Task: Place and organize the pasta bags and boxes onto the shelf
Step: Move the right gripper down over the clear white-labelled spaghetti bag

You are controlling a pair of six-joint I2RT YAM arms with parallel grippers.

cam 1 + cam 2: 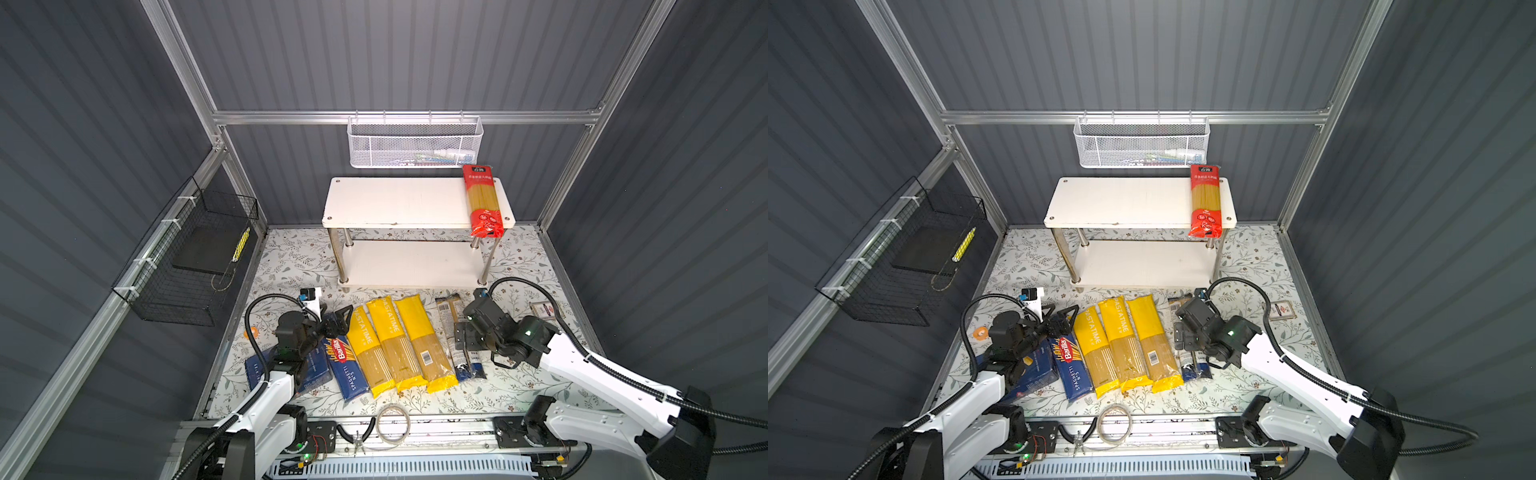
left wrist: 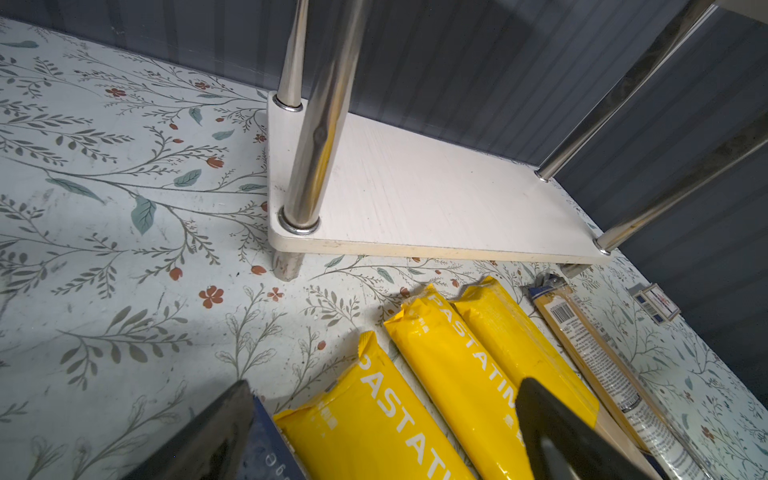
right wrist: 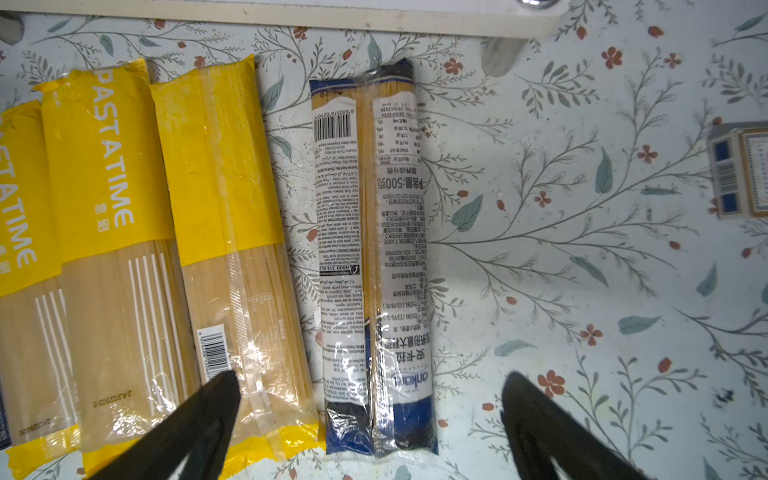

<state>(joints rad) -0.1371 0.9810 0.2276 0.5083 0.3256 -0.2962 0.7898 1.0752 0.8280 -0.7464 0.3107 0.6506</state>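
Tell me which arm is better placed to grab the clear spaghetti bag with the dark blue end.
Right. Its open right hand hovers over that clear bag, which lies between its fingers. The left hand is beyond the three yellow bags, near the Barilla spaghetti box.

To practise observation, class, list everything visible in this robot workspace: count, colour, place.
shelf: one, white, two-tier, back centre.
red bag: one, red, shelf's top board, right end.
PASTATIME bags: three, yellow, table, before shelf.
clear bag: one, dark-blue end, right of yellow bags.
narrow Barilla box: one, dark blue, left of yellow bags.
wide Barilla box: one, dark blue, under left arm.
mesh basket: one, white, back rail.
wire basket: one, black, left wall.
small packet: one, white-blue, table's right side.
pliers: one, black-handled, front rail.
wire coil: one, pale, front rail.
left gripper: one, black, open, over narrow box's end.
right gripper: one, black, open, over clear bag.
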